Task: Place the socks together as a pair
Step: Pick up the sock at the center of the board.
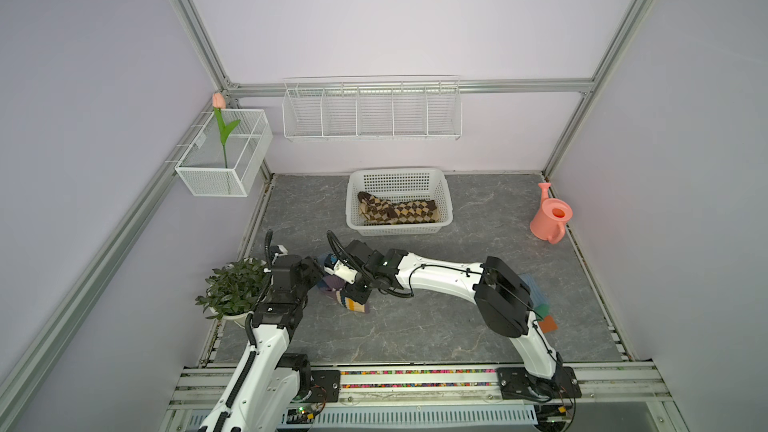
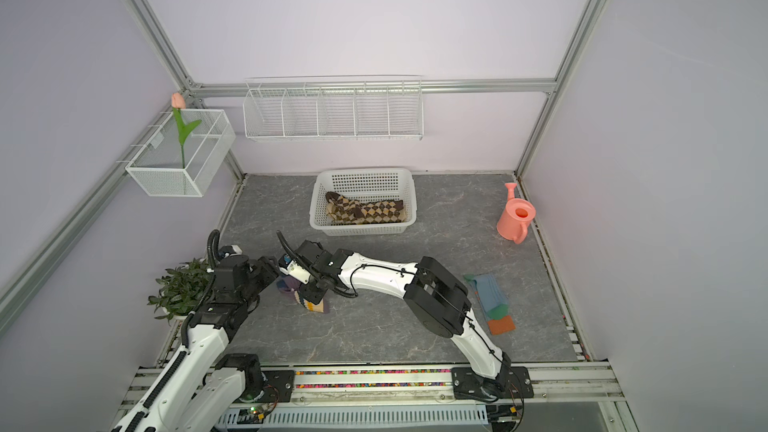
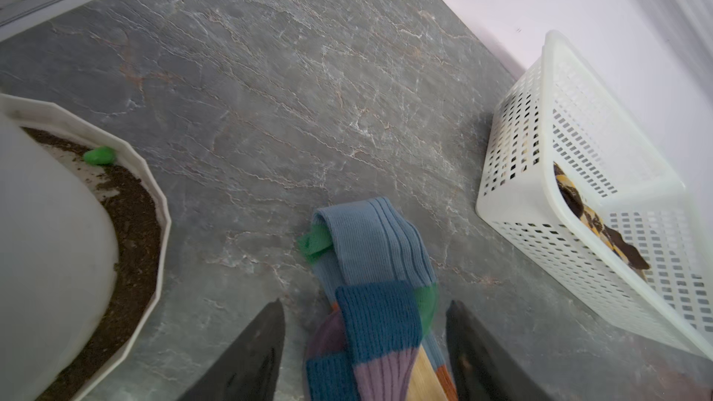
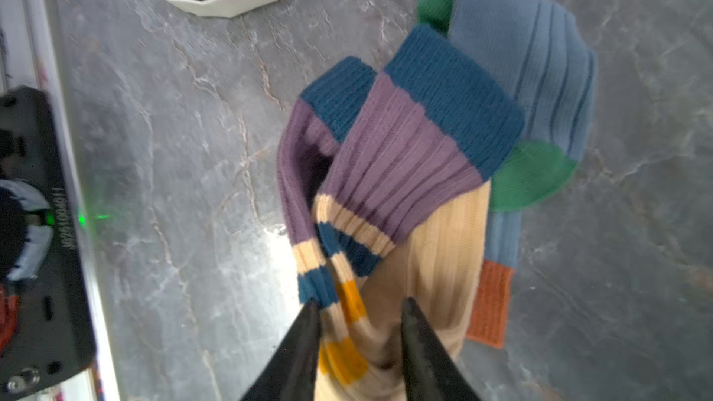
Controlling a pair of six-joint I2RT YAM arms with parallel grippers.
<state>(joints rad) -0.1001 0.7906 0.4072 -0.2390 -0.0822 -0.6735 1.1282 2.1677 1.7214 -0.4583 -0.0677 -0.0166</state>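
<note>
On the grey table, taking the far wall as twelve o'clock, a small heap of socks lay at about eight o'clock, where both arms met. The right gripper had its fingers pinched on a gathered fold of the cream striped socks, whose purple and teal cuffs fanned away from the tips. Beneath them, touching them, lay a folded blue-grey sock with green patches and an orange cuff. The left gripper hung over the same heap with its fingers spread wide, one on either side of the socks, gripping nothing. At twelve o'clock the white basket held the brown argyle socks. A second blue-grey sock lay flat at four o'clock, well apart from the heap. A potted plant stood at nine o'clock, just beside the left arm, and a pink watering can at two o'clock.
</note>
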